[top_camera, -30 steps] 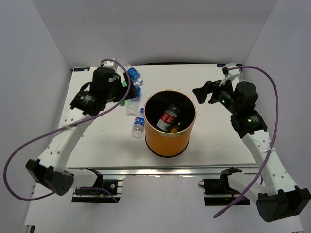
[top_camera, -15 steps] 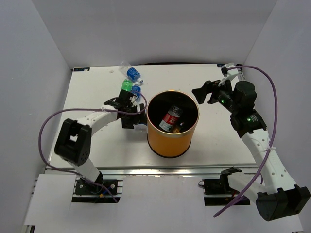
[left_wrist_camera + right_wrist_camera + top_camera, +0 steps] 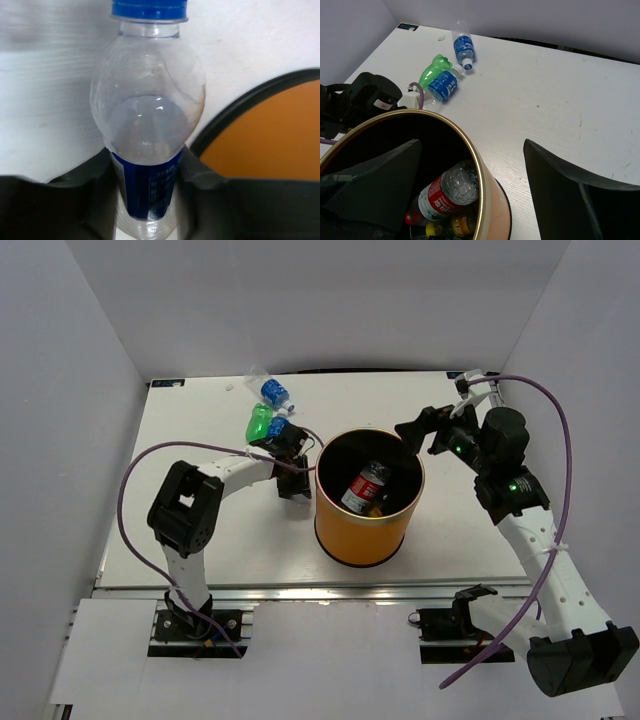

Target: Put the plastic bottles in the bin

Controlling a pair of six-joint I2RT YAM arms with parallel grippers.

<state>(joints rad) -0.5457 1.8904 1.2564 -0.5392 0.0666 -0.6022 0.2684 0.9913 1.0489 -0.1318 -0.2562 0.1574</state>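
Table (image 3: 218, 539): white top, boxed in on three sides by plain, pale grey-lilac panels: left wall (image 3: 60, 390), back wall (image 3: 320, 300) and right wall (image 3: 600, 350). I note a dark strip (image 3: 350, 370) along the table's far edge, where it meets the back wall. A small black label (image 3: 168, 383) sits at the far left corner. An aluminium rail (image 3: 280, 592) runs along the near edge, with a white surface (image 3: 330, 670) below it. In the right wrist view I can make out faint wood grain on the top and a few dark specks (image 3: 580, 120). Light is even and diffuse, and shadows are soft.
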